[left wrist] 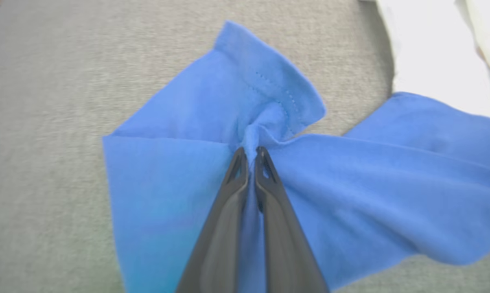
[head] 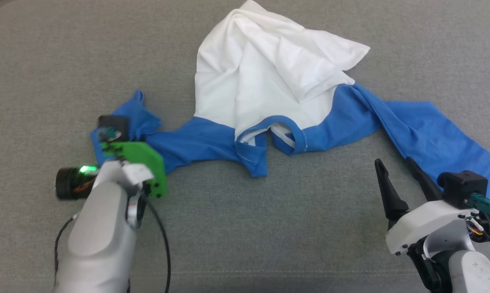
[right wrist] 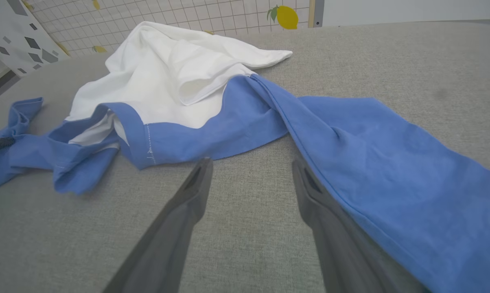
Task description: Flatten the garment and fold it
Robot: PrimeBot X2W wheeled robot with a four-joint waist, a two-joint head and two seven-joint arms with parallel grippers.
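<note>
The garment (head: 265,77) lies crumpled on the grey surface, its white body bunched at the far middle and its blue sleeves spread to either side. The blue neck band (head: 287,136) faces me; the chest print is hidden. My left gripper (left wrist: 250,151) is shut on a pinched fold of the left blue sleeve (left wrist: 196,183), and its green-mounted wrist (head: 137,160) covers that sleeve's end. My right gripper (head: 395,162) stands open over bare surface beside the near edge of the right blue sleeve (head: 432,130), its right finger (right wrist: 310,191) close to the sleeve's hem (right wrist: 391,171).
A grey fabric surface (head: 269,228) stretches all around the shirt. Beyond its far edge stands a tiled wall (right wrist: 155,16) with a lemon picture (right wrist: 287,16) and a patterned panel (right wrist: 13,36).
</note>
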